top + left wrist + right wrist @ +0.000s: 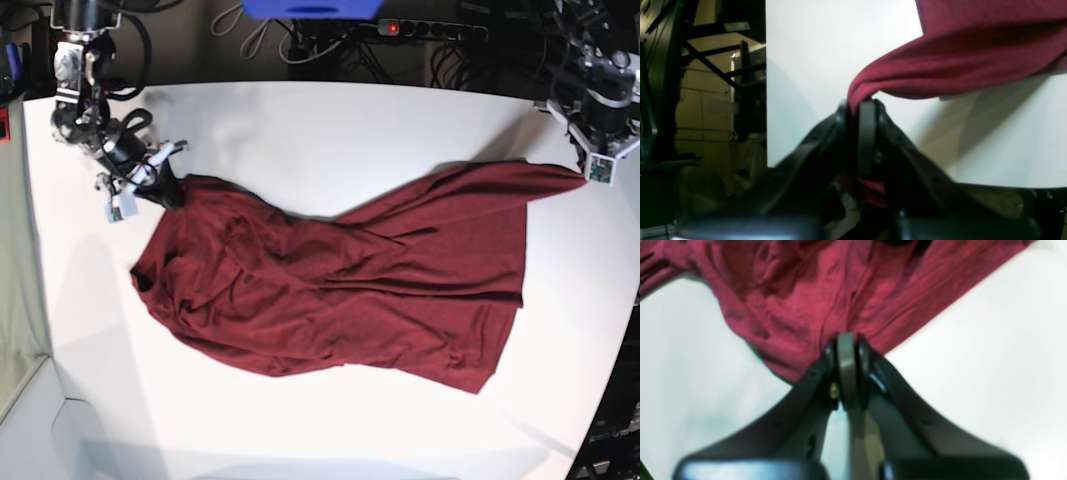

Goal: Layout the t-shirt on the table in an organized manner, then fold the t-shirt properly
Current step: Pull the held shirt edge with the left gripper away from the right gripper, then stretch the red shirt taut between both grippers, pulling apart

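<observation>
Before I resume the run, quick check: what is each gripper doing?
Left gripper: shut on the t-shirt, corner lifted off the table.
Right gripper: closing at the t-shirt's edge.

A robotics lab: white table [300,120], power strip [425,29], tangled cables [250,25]

Inspection for legible markings: none found in any view. The t-shirt [340,280] is plain, with no print, tag or label showing. The surface [330,120] bears no writing or marks. A pale label-like strip [736,26] on the dark frame beside the surface in the left wrist view is too blurred to read. The blue object [315,8] at the far edge shows no readable lettering.
</observation>
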